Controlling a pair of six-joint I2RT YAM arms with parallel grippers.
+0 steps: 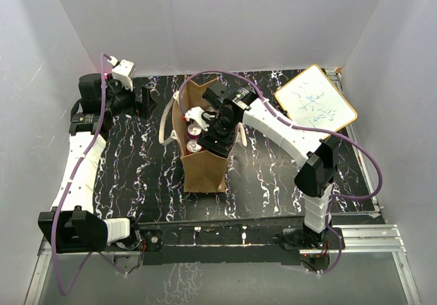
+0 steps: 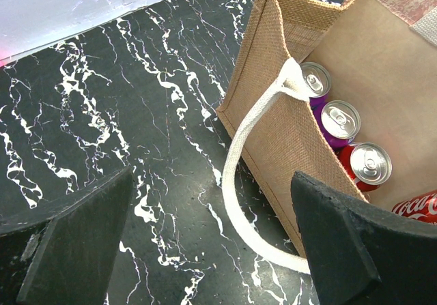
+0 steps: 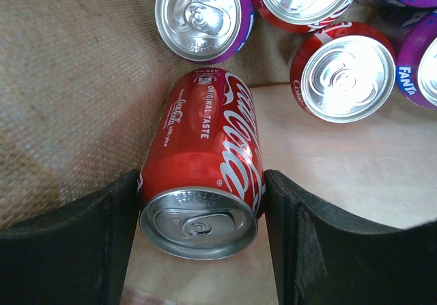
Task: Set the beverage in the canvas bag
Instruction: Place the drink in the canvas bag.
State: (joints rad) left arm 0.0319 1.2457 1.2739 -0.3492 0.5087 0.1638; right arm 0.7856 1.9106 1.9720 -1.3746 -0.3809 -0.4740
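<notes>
The canvas bag (image 1: pixel 205 170) stands upright mid-table, a brown tote with cream handles (image 2: pixel 235 182). My right gripper (image 1: pixel 217 136) reaches down into its mouth. In the right wrist view, the right gripper (image 3: pixel 201 237) is shut on the beverage, a red Coca-Cola can (image 3: pixel 208 151), with both fingers pressed against its sides. The can hangs tilted above the bag's inside wall (image 3: pixel 75 80). Several other cans (image 3: pixel 345 73), red and purple, stand upright inside the bag. My left gripper (image 2: pixel 212 243) is open over the black tabletop, left of the bag (image 2: pixel 287 134), with nothing between its fingers.
A small whiteboard (image 1: pixel 315 107) lies at the back right of the black marbled table (image 1: pixel 136 162). White walls enclose the table on three sides. One bag handle (image 1: pixel 164 131) droops out toward the left arm.
</notes>
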